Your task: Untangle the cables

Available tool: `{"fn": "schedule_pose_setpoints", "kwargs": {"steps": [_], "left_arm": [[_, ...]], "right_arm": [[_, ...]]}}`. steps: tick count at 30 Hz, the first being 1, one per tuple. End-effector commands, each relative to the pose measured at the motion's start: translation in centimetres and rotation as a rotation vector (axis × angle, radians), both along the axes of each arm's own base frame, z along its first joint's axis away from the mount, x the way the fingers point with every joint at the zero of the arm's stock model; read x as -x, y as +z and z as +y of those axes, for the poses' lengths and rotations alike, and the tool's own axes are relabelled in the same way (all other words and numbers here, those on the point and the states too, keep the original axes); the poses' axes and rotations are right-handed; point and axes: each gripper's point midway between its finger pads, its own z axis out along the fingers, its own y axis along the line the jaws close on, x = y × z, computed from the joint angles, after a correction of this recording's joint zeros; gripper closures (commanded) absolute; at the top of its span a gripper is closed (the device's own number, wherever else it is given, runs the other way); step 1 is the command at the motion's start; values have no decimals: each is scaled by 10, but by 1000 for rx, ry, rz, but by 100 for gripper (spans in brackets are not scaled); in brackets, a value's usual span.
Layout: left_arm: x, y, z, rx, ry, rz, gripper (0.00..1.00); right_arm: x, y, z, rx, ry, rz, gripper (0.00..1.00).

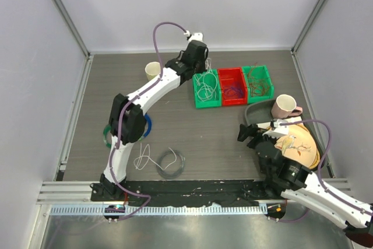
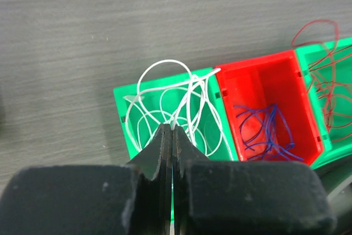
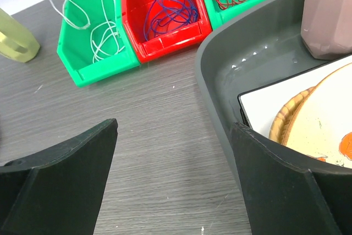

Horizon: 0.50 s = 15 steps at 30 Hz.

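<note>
White cables (image 2: 165, 89) lie looped in the left green bin (image 2: 119, 104), and one strand runs up into my left gripper (image 2: 171, 129), which is shut on it just above the bin. From above, that gripper (image 1: 200, 65) hangs over the bin's far edge. Blue-purple cables (image 2: 264, 127) fill the red bin (image 1: 232, 86). Red cables (image 2: 324, 81) lie in the right green bin (image 1: 258, 81). One more white cable (image 1: 143, 158) lies loose on the table near the arm bases. My right gripper (image 3: 173, 126) stands open over bare table, holding nothing, left of the grey tray (image 3: 220, 81).
The grey tray carries a pink mug (image 1: 285, 106) and a plate (image 1: 300, 144). A yellow cup (image 1: 152, 70) stands left of the bins. A dark grey coil (image 1: 171, 162) lies by the loose white cable. Blue (image 1: 149, 125) and green (image 1: 106, 135) rings sit under the left arm.
</note>
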Motion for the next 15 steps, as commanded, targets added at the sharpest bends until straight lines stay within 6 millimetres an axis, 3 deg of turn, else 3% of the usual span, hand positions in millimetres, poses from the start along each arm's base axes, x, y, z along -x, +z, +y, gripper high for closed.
{"fn": "schedule_pose_setpoints", "kwargs": {"steps": [1,6,11,15], "left_arm": [[-1,-8,-9,37,21,26,100],[10,-43,-14,60,16,109,100],[14,-82,2,-4,88,159,100],[16,-99,0,-30,70,197,92]], "right_arm": [[-4,8,-1,-22,-43,-17,11],[-5,5,-2,-10,-51,-9,11],[-5,5,-1,-10,-51,-8,11],[-5,5,-1,-11,-49,-7,11]]}}
